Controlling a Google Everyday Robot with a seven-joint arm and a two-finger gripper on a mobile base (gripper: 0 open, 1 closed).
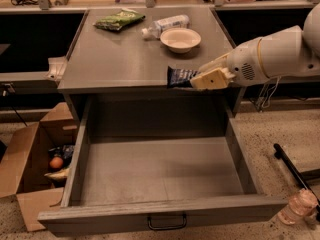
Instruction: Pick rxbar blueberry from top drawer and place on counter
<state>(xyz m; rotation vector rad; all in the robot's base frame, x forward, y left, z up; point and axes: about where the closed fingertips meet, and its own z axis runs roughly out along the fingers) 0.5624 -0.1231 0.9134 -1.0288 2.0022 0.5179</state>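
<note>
Here the gripper (197,80) reaches in from the right on its white arm (275,51) and pinches the bar (179,77) by its right end, jaws drawn narrow on the wrapper. The bar is held roughly level, its dark free end pointing left. It hangs in the air above the height of the counter's (125,59) front edge and above the open drawer (160,216) — clear of the drawer, not yet resting on the counter. Gripping one end leaves most of the flat wrapper free, so it can probably be laid down without the gripper fouling the surface. The drawer stands pulled well out, its floor bare, which leaves the arm an unobstructed path.

On the counter, the bowl (180,39), bottle (165,24) and green bag (119,20) sit toward the back. The front half shows plain grey surface just beside the bar, the likely place for the set-down. A cardboard box (30,154) stands on the floor to the left, well apart from the work.

Judged stage: pick done, placement pending — the next move calls for a short carry inward over the edge, then release.
</note>
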